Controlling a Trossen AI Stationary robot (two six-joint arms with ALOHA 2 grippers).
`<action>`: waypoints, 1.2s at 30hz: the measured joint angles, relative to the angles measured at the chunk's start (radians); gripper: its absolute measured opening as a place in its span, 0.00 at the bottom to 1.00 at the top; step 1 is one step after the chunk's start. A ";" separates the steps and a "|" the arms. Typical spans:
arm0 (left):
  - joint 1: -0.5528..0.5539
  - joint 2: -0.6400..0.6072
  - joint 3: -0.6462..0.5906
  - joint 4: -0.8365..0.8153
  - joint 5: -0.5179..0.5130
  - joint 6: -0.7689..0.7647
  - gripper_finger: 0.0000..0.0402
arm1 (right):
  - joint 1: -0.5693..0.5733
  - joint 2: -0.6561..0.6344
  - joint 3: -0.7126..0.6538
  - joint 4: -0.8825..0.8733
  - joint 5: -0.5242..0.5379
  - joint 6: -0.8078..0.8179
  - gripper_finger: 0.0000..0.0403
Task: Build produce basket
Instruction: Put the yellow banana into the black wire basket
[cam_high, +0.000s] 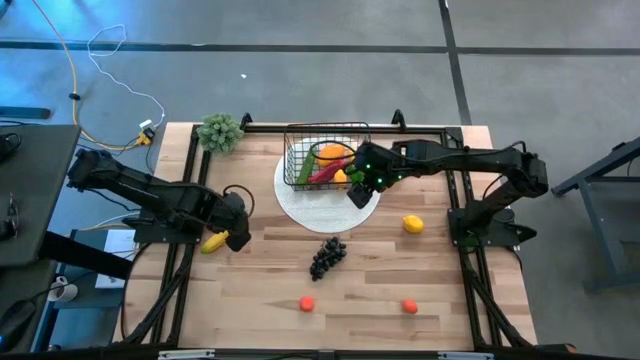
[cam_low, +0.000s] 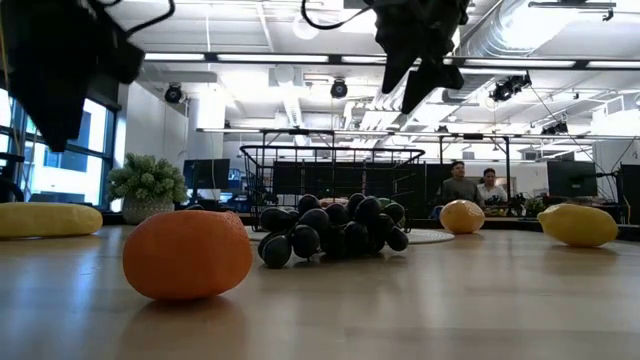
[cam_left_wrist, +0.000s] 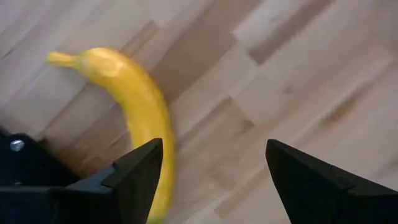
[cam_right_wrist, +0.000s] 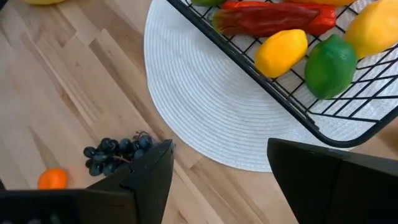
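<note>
The left gripper (cam_left_wrist: 211, 180) hangs low over the banana (cam_left_wrist: 134, 109) with jaws open, well left of the basket (cam_high: 325, 160). The right gripper (cam_high: 362, 190) hovers over the basket's near corner, jaws open and empty. The black wire basket sits on the white plate (cam_high: 325, 210), holding a red chilli (cam_right_wrist: 273, 17), lemon (cam_right_wrist: 281, 52) and lime (cam_right_wrist: 330, 65).

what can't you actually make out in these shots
- Banana: left wrist view, its lower end is hidden behind the left gripper's finger and blurred.
- Basket: right wrist view, cut off by the picture's edges; only part of its contents show.
- Basket contents: low view, not visible through the dark mesh.
</note>
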 joint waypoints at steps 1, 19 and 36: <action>0.000 0.000 -0.015 0.001 -0.009 -0.010 0.68 | 0.004 0.000 0.000 0.000 0.008 0.005 0.60; 0.145 0.012 -0.180 0.087 -0.082 -0.005 0.68 | 0.015 0.001 0.000 0.001 0.037 0.021 0.60; 0.284 0.257 -0.186 0.152 -0.013 0.099 0.60 | 0.015 0.001 0.000 0.001 0.062 0.012 0.60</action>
